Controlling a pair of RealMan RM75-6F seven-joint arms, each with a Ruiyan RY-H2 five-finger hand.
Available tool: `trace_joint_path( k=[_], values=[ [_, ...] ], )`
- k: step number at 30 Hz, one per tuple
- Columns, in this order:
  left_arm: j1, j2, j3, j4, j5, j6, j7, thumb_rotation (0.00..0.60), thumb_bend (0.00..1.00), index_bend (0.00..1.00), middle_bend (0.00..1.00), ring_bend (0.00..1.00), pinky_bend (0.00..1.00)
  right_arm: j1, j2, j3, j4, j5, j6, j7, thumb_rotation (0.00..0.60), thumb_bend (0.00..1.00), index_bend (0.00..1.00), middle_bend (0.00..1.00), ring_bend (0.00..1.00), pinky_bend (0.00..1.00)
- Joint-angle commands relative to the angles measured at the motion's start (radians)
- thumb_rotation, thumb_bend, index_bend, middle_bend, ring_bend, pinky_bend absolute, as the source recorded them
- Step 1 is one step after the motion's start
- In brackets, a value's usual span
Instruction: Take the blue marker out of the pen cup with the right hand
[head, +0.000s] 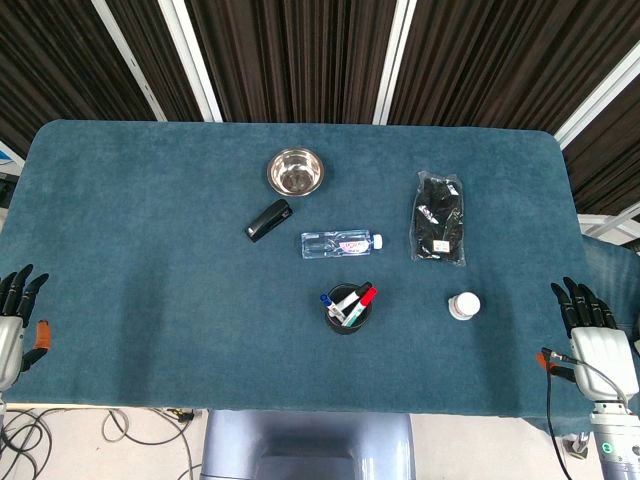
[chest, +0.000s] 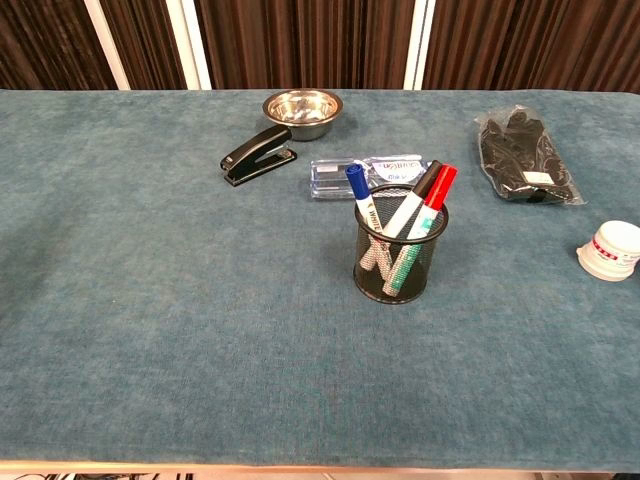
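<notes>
The blue marker (chest: 359, 196) is left leaning in the pen cup (chest: 399, 258), since the right hand (head: 588, 320) is parked spread and empty at lower right.

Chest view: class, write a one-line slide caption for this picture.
Mesh pen cup holding blue marker, black marker and red marker, on a teal tablecloth.
</notes>
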Motion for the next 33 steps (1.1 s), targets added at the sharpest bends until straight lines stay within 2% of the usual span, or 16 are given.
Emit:
trace_joint_path(
  k=[1, 23, 33],
  values=[
    [0.0, 0.0, 0.0, 0.0, 0.0, 0.0, 0.0, 0.6, 0.59, 0.1, 0.0, 0.0, 0.0, 0.0, 0.0, -0.001, -0.001, 0.0, -0.001, -0.001, 0.6, 0.13, 0.02, 0.0, 0.0, 0.16],
    [0.001, 0.0, 0.0, 0.0, 0.001, 0.002, 0.003, 0.6, 0.59, 0.1, 0.0, 0.0, 0.0, 0.003, 0.009, -0.004, -0.013, 0.009, -0.022, 0.019, 0.6, 0.13, 0.02, 0.0, 0.0, 0.16],
    [0.002, 0.001, -0.003, -0.005, -0.008, 0.0, 0.002, 0.6, 0.59, 0.1, 0.0, 0.0, 0.0, 0.012, 0.028, -0.009, -0.036, 0.013, -0.059, 0.117, 0.6, 0.13, 0.02, 0.0, 0.0, 0.16]
  ],
)
